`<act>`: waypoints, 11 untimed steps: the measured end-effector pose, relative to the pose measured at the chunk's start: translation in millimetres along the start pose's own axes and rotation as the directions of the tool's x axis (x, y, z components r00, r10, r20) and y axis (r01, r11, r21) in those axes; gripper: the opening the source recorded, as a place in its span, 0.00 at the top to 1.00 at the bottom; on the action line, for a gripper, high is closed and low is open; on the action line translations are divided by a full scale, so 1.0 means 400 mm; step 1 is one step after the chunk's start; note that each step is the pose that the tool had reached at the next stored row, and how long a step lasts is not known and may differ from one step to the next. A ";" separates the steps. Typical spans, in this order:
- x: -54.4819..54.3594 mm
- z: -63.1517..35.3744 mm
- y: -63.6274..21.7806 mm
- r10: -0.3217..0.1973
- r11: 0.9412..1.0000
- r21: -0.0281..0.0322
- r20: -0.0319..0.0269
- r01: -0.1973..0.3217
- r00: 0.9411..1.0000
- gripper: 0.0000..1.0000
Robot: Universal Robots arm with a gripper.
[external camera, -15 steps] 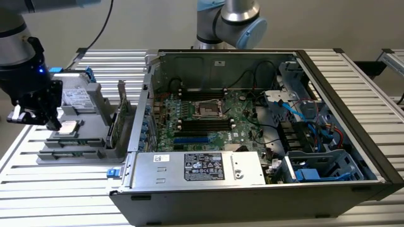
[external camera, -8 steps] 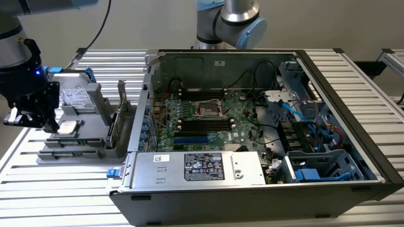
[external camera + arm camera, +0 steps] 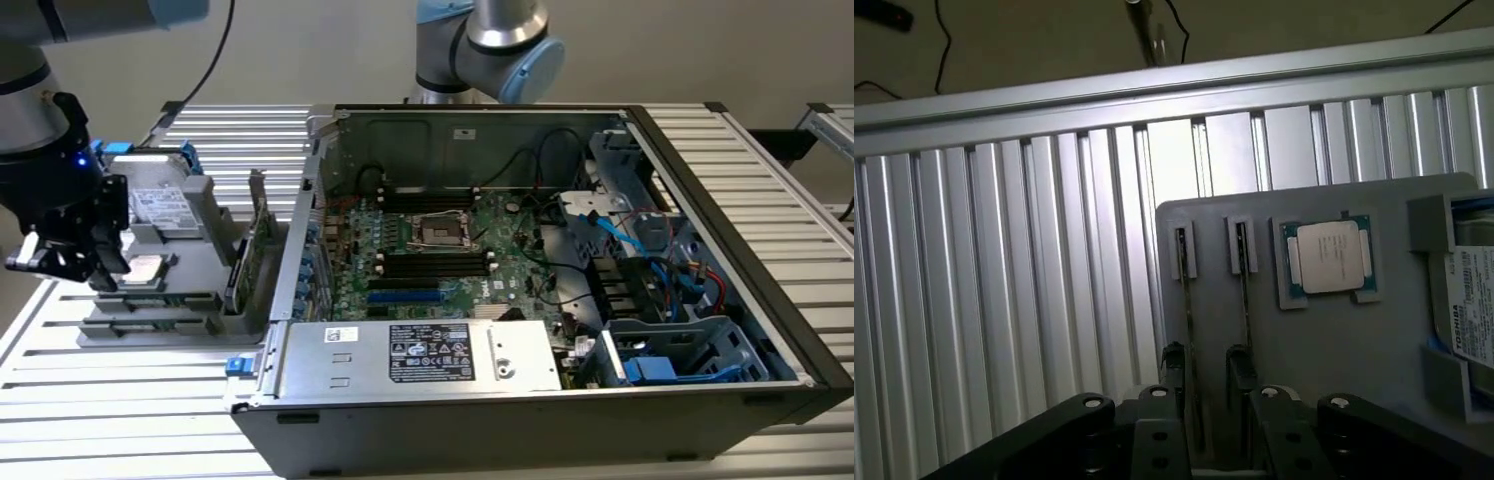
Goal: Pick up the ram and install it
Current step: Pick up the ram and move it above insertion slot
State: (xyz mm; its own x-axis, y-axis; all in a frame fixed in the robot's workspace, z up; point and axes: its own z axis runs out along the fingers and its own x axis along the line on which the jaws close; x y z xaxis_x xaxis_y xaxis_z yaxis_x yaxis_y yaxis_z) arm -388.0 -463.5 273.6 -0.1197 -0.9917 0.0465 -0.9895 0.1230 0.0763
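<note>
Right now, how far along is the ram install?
Nothing looks done: two ram sticks stand in the grey holder. In hand: the claw hangs open just over them, gripping nothing. Left: the pickup and seating a stick in the open computer case.

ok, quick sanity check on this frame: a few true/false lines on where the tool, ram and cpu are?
1. The case lies open, motherboard exposed. True.
2. The tool is inside the case. False: it hangs over the grey fixture beside the case.
3. The ram sits on edge in a slot of the fixture. True.
4. The cpu lies on the bare table. False: it sits in a recess of the fixture.
</note>
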 end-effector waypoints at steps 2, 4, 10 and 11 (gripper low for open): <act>0.001 0.010 0.002 -0.002 1.000 0.000 0.000 0.002 1.000 0.69; 0.001 0.019 0.003 -0.007 1.000 0.000 -0.001 0.007 1.000 0.69; 0.000 0.046 0.002 -0.060 0.998 0.003 -0.005 0.060 0.998 0.69; 0.000 0.051 0.002 -0.074 0.997 0.003 -0.006 0.074 0.997 0.69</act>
State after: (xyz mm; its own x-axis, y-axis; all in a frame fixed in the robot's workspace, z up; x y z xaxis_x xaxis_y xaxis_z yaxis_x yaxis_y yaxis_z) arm -390.5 -464.2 253.4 -0.0456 -0.9979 0.0465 -0.9959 0.0490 0.0762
